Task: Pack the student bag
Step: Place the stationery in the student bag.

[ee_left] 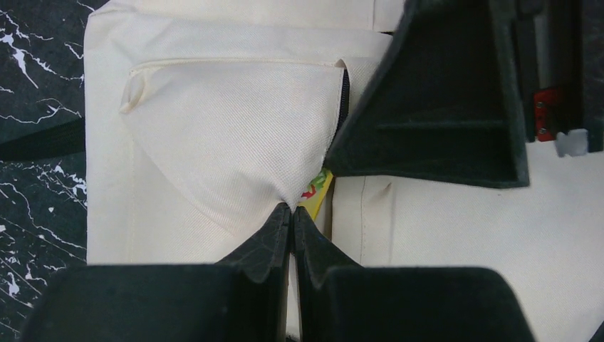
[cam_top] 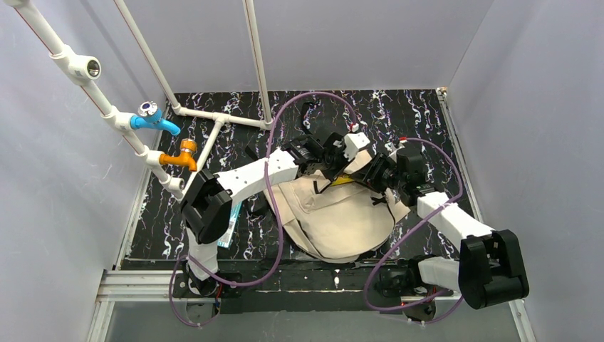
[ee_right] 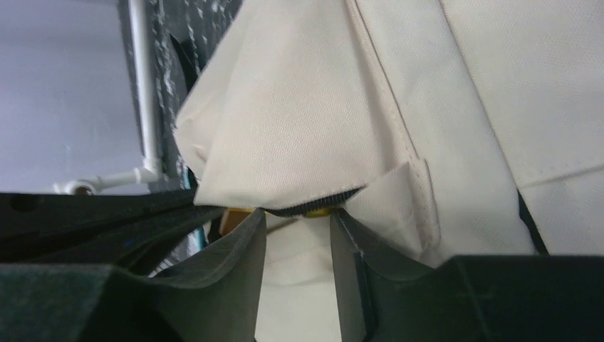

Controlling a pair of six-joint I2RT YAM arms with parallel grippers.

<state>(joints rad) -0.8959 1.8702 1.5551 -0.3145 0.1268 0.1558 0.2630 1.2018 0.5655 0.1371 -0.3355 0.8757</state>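
Observation:
The student bag (cam_top: 342,221), beige fabric, lies flat in the middle of the table. My left gripper (cam_top: 329,165) is shut on the beige flap of its front pocket (ee_left: 235,135), pinching the cloth at the fingertips (ee_left: 290,210) and holding it up. A yellow printed item (ee_left: 317,189) shows in the pocket mouth, also in the top view (cam_top: 343,182). My right gripper (ee_right: 297,217) is open, its fingers apart at the pocket's black zipper edge (ee_right: 306,206), where a bit of the yellow item (ee_right: 315,211) peeks out. It stands just right of the left gripper (cam_top: 362,173).
A white pipe frame (cam_top: 214,117) with a blue tap (cam_top: 153,121) and an orange tap (cam_top: 181,157) stands at the back left. A teal and white packet (cam_top: 229,228) lies under the left arm. Grey walls close in the black marbled table (cam_top: 420,117).

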